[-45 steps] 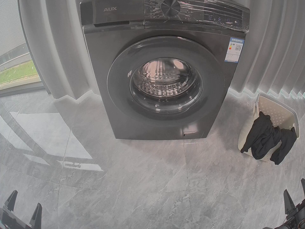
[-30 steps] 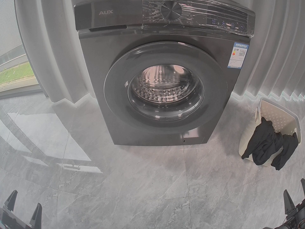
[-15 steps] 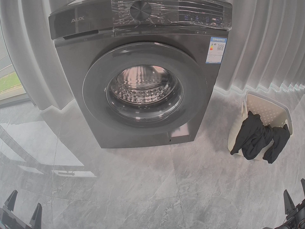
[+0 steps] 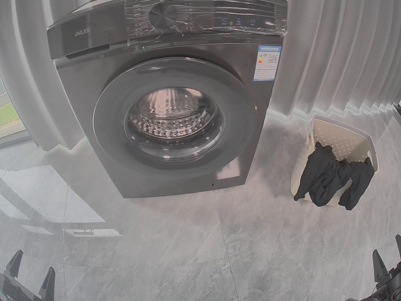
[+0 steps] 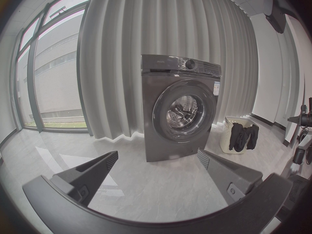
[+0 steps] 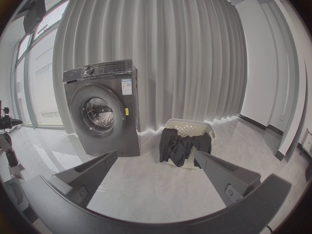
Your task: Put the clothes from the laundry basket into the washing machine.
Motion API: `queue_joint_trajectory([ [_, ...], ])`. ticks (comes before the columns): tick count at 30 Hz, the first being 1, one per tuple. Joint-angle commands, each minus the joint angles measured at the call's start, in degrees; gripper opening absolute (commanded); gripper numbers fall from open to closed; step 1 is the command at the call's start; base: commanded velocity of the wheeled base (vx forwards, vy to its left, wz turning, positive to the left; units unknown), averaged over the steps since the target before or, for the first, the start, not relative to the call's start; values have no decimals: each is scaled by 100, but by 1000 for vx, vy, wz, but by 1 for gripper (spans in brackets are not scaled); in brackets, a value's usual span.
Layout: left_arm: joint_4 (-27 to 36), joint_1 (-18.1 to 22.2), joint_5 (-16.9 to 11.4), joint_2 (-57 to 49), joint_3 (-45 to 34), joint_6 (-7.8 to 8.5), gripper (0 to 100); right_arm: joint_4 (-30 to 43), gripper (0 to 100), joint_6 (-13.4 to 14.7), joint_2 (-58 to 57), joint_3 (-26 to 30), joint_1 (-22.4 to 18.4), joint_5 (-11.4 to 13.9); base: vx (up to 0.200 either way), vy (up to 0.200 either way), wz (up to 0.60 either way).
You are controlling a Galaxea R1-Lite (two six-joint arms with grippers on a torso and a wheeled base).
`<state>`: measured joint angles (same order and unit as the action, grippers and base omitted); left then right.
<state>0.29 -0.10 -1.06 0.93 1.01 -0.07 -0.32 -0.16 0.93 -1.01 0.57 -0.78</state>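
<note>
A dark grey washing machine (image 4: 167, 105) stands on the floor ahead, its round glass door closed. To its right a cream laundry basket (image 4: 346, 139) stands near the curtain, with black clothes (image 4: 328, 176) draped over its front rim. My left gripper (image 4: 33, 262) hangs open at the lower left, far from both. My right gripper (image 4: 386, 245) is open at the lower right, short of the basket. Between the open left fingers the left wrist view shows the machine (image 5: 180, 108), with the clothes (image 5: 242, 135) off to the right. The right wrist view shows the clothes (image 6: 177, 145) in the basket (image 6: 190, 127), beyond the open right gripper (image 6: 156, 155).
Pale pleated curtains (image 4: 342, 42) hang behind the machine and basket. A large window (image 5: 55, 75) is at the left. Glossy grey floor tiles (image 4: 188, 247) stretch between me and the machine. A white wall (image 6: 263, 69) stands to the right of the basket.
The whole head view has shifted: the camera moved nearer and turned right, so machine and basket now sit further left in the picture. Both grippers hold the same place and stay open.
</note>
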Motion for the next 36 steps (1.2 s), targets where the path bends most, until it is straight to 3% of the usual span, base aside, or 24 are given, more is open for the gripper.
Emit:
queue_joint_trajectory([
  [1,-3,1,1,-93,-101,-1,100,-3,100,-2,-75,101,4,-1,0,0,0],
  [7,-3,1,1,-93,-101,-10,100,-3,100,-2,-84,101,4,-1,0,0,0],
  [16,-3,1,1,-93,-101,-10,100,-3,100,-2,-75,101,4,-10,0,-200,0],
  [25,-3,1,1,-93,-101,-10,100,-3,100,-2,-84,101,4,-1,0,0,0],
  [36,-3,1,1,-93,-101,-1,100,-3,100,-2,-75,101,4,-1,164,0,0],
])
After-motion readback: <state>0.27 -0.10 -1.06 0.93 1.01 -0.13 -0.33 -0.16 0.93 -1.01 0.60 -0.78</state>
